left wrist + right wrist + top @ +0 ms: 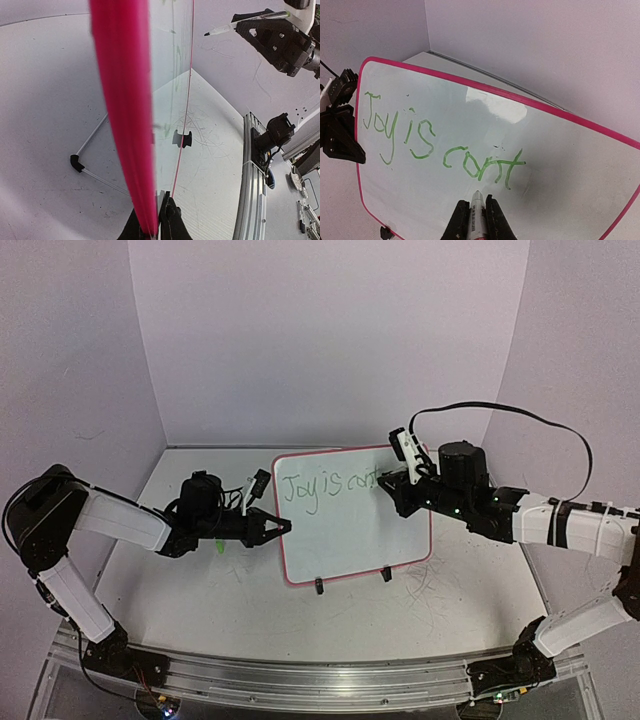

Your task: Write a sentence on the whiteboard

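Observation:
The whiteboard (350, 535) stands upright on its pale wire stand (319, 586) with black feet in the middle of the table. Its pink rim (122, 100) fills the left wrist view. The sentence (325, 485) in green reads "Joy is cont" (440, 145). My left gripper (285, 527) is shut on the board's left edge (156, 215). My right gripper (385, 483) is shut on a white marker (477, 212). The marker's tip points at the board just below the last letters. In the left wrist view the marker (250, 21) shows a small gap to the board.
Grey scratch marks (430, 590) cover the tabletop in front of the board. White walls close in the back and both sides. A metal rail (320, 680) runs along the near edge. A black cable (520, 415) loops above the right arm.

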You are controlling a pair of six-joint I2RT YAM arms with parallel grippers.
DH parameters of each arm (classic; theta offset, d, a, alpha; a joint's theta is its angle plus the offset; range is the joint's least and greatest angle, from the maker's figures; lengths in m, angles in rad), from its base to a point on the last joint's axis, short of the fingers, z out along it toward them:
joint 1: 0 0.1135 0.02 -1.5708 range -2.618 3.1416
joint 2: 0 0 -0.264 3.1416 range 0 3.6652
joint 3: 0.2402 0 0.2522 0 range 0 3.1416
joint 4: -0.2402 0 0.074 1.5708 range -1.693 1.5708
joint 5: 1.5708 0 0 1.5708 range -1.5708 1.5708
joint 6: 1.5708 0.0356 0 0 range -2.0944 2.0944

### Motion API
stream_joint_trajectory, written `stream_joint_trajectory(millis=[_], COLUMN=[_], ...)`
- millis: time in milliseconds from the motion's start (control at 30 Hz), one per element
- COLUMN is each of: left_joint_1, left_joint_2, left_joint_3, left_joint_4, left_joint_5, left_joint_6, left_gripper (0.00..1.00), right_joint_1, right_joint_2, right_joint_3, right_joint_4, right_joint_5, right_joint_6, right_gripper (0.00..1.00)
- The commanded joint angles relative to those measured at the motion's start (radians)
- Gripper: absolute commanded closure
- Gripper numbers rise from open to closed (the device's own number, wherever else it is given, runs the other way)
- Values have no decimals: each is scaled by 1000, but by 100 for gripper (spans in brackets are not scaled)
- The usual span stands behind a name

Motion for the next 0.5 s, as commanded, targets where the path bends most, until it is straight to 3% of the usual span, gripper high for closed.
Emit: stream_joint_trajectory(millis=[0,467], left_joint_1=[31,10], left_joint_2=[-8,-20], left_joint_3=[-23,-27], left_joint_4=[-86,-89], left_joint_5=[-317,-354], left_joint_6=[49,49], left_gripper=[100,100], right_joint_1=[-1,-1], right_joint_2=[-19,-33], right_joint_3=[25,25], right_joint_4=[34,34], right_joint_5=[45,74], right_joint_6=[-18,-24], right_gripper=[100,100])
